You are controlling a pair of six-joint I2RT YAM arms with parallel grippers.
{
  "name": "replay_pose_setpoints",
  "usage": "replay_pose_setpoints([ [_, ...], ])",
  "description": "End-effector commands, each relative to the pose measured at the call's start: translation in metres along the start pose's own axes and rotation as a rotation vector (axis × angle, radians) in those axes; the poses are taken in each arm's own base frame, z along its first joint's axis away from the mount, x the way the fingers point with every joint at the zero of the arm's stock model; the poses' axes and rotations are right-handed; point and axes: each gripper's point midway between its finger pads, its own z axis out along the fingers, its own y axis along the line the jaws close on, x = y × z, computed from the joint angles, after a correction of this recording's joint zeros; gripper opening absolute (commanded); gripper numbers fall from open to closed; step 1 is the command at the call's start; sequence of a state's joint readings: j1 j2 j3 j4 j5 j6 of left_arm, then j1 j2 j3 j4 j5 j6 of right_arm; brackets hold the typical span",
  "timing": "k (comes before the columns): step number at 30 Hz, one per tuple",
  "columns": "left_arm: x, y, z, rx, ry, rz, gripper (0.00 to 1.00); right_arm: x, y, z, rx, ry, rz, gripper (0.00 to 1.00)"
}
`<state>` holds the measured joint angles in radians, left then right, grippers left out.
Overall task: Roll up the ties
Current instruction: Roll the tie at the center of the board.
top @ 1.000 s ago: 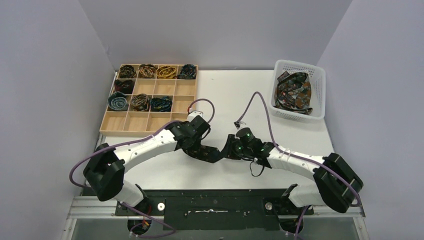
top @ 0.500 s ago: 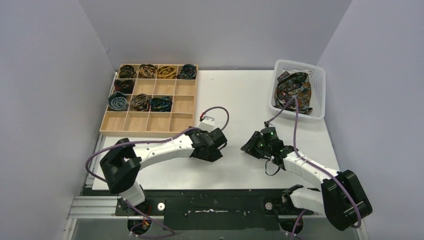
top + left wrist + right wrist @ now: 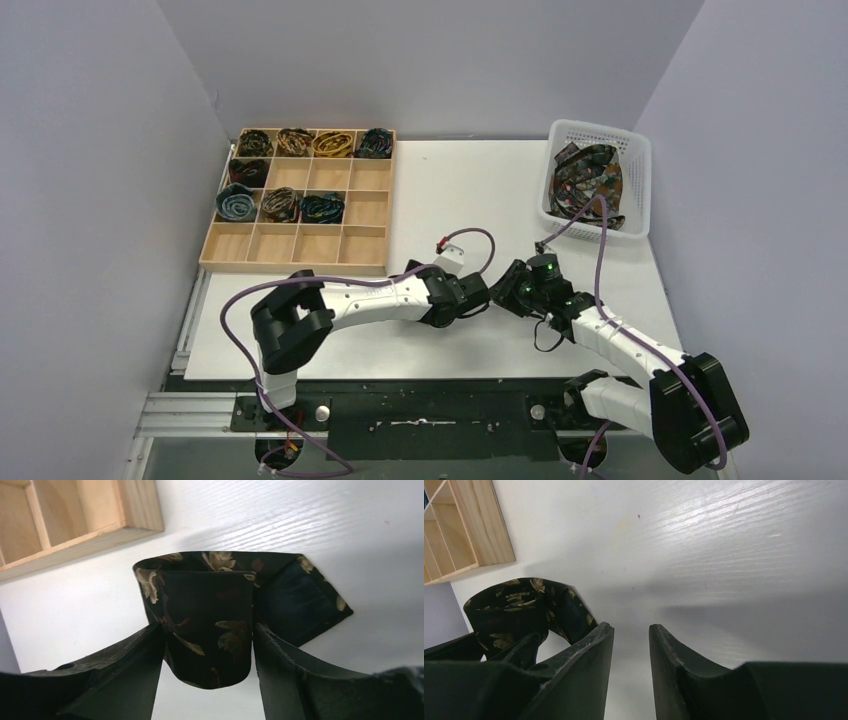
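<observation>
While the tie (image 3: 200,595) fills the gap of the left gripper (image 3: 207,630), both fingers (image 3: 125,680) touch its sides, holding it as a dark, gold-leafed loop over the table (image 3: 325,520), with one pointed end spread flat beside it. The right gripper (image 3: 630,630) hangs just beside the loop, its fingers narrowly parted with only bare table between them. Both grippers meet near the table's front middle. The tray (image 3: 290,265) at far left holds eight coils (image 3: 300,205); the basket (image 3: 598,127) at far right holds a loose heap (image 3: 588,185).
</observation>
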<state>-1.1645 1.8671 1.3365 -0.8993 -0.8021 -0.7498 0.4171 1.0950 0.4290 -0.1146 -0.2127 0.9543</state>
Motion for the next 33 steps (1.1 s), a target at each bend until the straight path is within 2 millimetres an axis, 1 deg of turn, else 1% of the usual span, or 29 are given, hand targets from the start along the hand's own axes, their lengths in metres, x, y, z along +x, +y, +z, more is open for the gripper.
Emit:
replay_pose_setpoints([
  [1,-0.008,-0.028,-0.005,0.1,0.007,-0.036,0.64,-0.009,0.0,-0.003,0.008,-0.032,-0.001,0.35],
  [4,-0.006,-0.045,-0.007,0.186,0.019,-0.048,0.67,-0.009,-0.001,-0.004,0.01,-0.029,-0.001,0.36],
  [8,-0.012,-0.06,-0.014,0.297,0.019,-0.066,0.71,-0.008,0.0,-0.003,-0.001,-0.02,-0.009,0.37],
  [12,-0.026,-0.068,-0.033,0.428,0.009,-0.089,0.74,-0.008,0.006,-0.002,-0.024,-0.003,-0.03,0.38],
  [13,-0.031,-0.067,-0.038,0.463,0.003,-0.108,0.74,-0.008,0.008,-0.002,-0.032,0.003,-0.034,0.39],
  [14,-0.036,-0.064,-0.043,0.49,-0.003,-0.134,0.75,-0.007,0.01,-0.002,-0.046,0.007,-0.038,0.39],
  [16,-0.052,-0.049,-0.057,0.548,-0.04,-0.214,0.76,-0.008,0.021,-0.002,-0.104,0.014,-0.057,0.41],
  [17,-0.054,-0.042,-0.06,0.571,-0.05,-0.246,0.78,-0.007,0.027,-0.003,-0.137,0.019,-0.064,0.43],
  [18,-0.061,-0.033,-0.065,0.601,-0.072,-0.289,0.8,-0.007,0.035,-0.003,-0.175,0.02,-0.07,0.45],
  [20,-0.07,-0.016,-0.073,0.664,-0.102,-0.356,0.83,-0.007,0.051,-0.005,-0.26,0.027,-0.084,0.5],
  [23,-0.073,0.012,-0.07,0.691,-0.127,-0.446,0.85,-0.006,0.076,-0.008,-0.373,0.042,-0.116,0.63],
  [25,-0.065,0.029,-0.06,0.673,-0.115,-0.485,0.86,-0.005,0.09,-0.008,-0.415,0.052,-0.147,0.69],
  [27,-0.052,0.041,-0.048,0.661,-0.078,-0.515,0.87,0.0,0.102,-0.004,-0.431,0.072,-0.188,0.73],
  [30,-0.035,0.056,-0.034,0.662,-0.03,-0.568,0.87,0.012,0.116,0.008,-0.421,0.109,-0.235,0.75],
  [32,-0.024,0.06,-0.025,0.691,-0.011,-0.606,0.88,0.02,0.122,0.016,-0.422,0.134,-0.247,0.75],
  [33,-0.026,0.062,-0.025,0.723,-0.017,-0.629,0.88,0.024,0.125,0.02,-0.427,0.146,-0.253,0.75],
])
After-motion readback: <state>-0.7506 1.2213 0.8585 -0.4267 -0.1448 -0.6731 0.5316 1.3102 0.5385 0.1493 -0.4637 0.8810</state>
